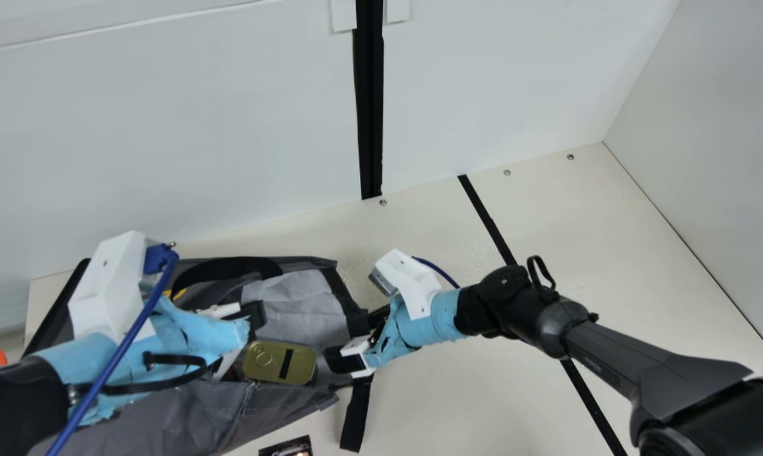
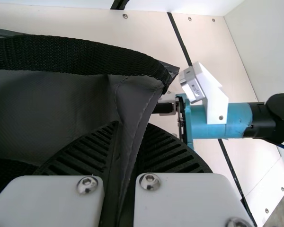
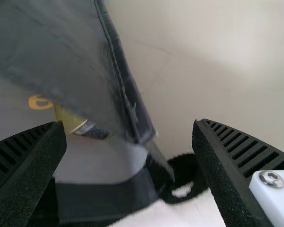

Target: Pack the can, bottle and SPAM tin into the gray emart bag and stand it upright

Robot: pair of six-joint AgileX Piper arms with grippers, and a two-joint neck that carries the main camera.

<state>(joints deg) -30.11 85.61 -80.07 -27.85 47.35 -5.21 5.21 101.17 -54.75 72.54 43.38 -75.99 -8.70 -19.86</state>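
At the gray bag point(image 1: 305, 297), the left gripper point(image 1: 250, 324) pinches the cloth edge point(image 2: 138, 137), the right gripper point(image 1: 351, 339) has fingers spread, and one tin point(image 1: 270, 360) lies inside.

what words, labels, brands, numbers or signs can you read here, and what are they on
Orange character on the gray emart bag: partly shown, can't tell letter or number.
Print on the dark packet: too small to read.
Lettering on the right arm: too small.
No other text I can read.
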